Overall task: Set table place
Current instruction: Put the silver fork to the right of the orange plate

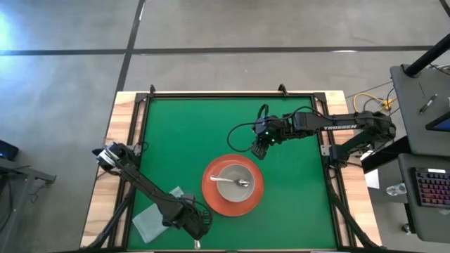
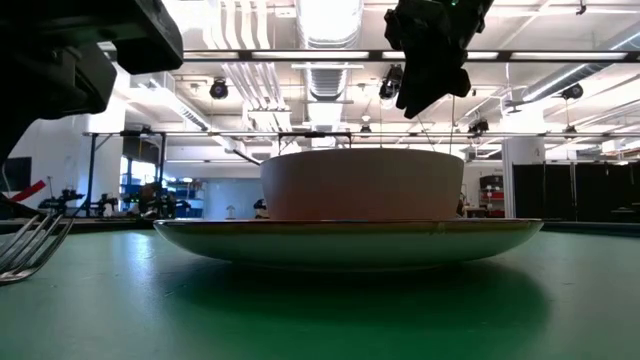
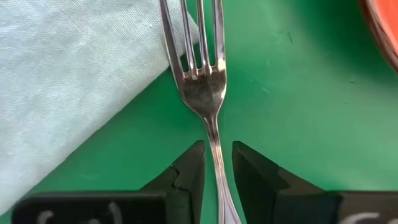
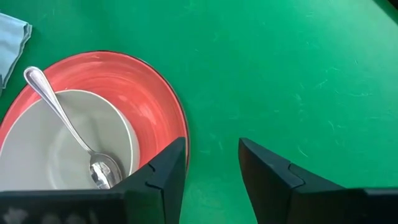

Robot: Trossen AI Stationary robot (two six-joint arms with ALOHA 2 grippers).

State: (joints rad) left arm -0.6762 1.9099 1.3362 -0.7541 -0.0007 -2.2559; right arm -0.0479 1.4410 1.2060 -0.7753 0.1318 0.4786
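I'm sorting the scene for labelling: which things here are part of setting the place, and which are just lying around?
Part of the job: plate; bowl on it; spoon in the bowl; fork, its handle between the left gripper fingers; light blue napkin, probably.
Just there: keyboard and cables off the table.

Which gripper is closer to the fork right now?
Left. The left gripper is at the fork, fingers either side of its handle beside the napkin. The right gripper hangs open above the table beyond the plate.
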